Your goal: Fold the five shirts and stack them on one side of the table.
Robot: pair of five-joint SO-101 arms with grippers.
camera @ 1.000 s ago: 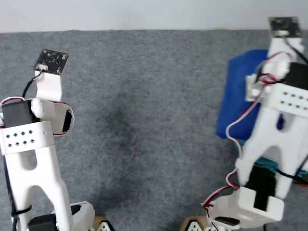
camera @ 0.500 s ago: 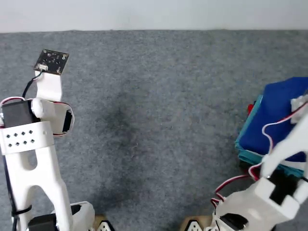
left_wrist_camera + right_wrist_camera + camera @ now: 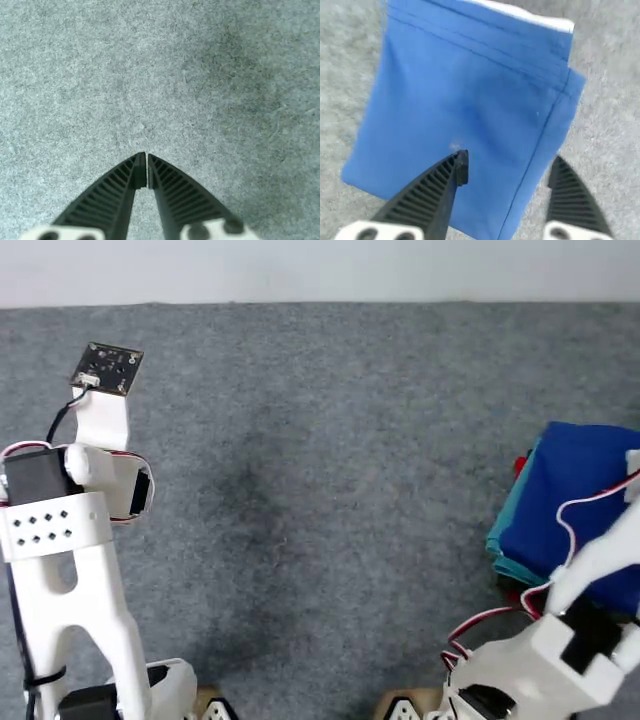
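a: here's the stack point(image 3: 560, 530) at the table's point(image 3: 330, 440) edge, with a blue shirt point(image 3: 585, 500) folded flat on top.
b: the right gripper point(image 3: 510, 165) hangs directly above that stack, its fingers spread wide and nothing pinched. one tip is over the blue cloth, the other just off its folded edge.
a: what's underneath the blue?
b: a teal shirt point(image 3: 505, 535) and a white one poke out from beneath it, and there's a sliver of red shirt point(image 3: 521, 466) at the stack's corner. that's four layers i can count. it may well be five, but the lower ones are tucked under the blue from up here.
a: and the left gripper point(image 3: 146, 170)?
b: well apart from the stack — tips pressed together over bare grey table, carrying nothing.
a: so where are we?
b: every shirt i can see is folded and in that stack. my read is that the folding is done or very nearly so, and what's left is for the right arm to lift clear of the stack without dragging the blue one askew.
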